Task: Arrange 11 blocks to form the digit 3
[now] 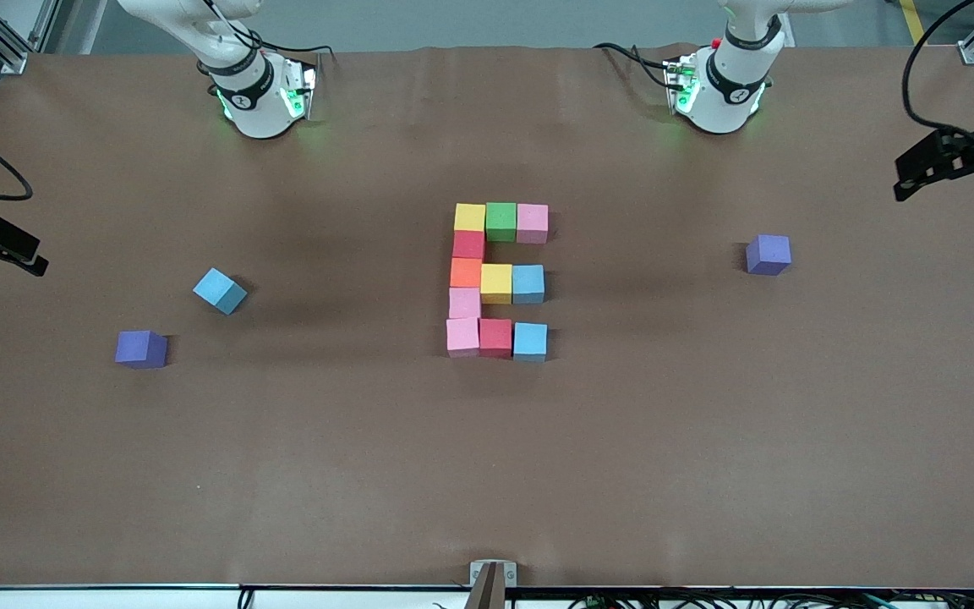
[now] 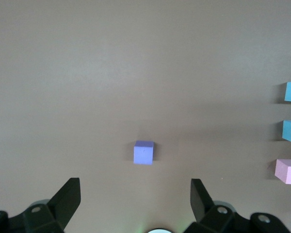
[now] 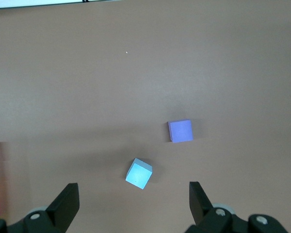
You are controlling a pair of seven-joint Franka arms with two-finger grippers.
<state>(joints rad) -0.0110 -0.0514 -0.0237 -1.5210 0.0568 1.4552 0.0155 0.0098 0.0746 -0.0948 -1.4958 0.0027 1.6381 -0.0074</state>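
- The left pincer (image 2: 136,206) is hanging over the worktop (image 1: 487,474) toward the left arm's end, its fingers (image 2: 68,199) spread wide and grasping nothing.
- Under it a purple cube (image 2: 143,152) is sitting alone on the brown surface, touching neither finger.
- The right pincer (image 3: 134,204) is hanging over the right arm's end of the worktop, likewise released and holding nothing.
- Below it a stray light blue cube (image 3: 138,173) is lying turned at an angle, and a second purple cube (image 3: 180,131) is sitting near it, the two apart; in the front view this purple one is lying nearer the camera.
- Both pincers are showing in the front view, the left one at the right edge and the right one at the left edge; the two arm bases are standing along the top edge.
- The block figure (image 1: 497,280) is sitting mid-worktop, well apart from all three loose cubes.
- Its top row is reading yellow (image 1: 469,217), green (image 1: 500,221), pink (image 1: 532,222).
- A red cube (image 1: 468,244) is linking down to the middle row of orange (image 1: 466,272), yellow, light blue (image 1: 528,283).
- A pink cube (image 1: 464,302) is linking down to the bottom row of pink, red, light blue.
- No readable writing or labels are showing on the cubes.
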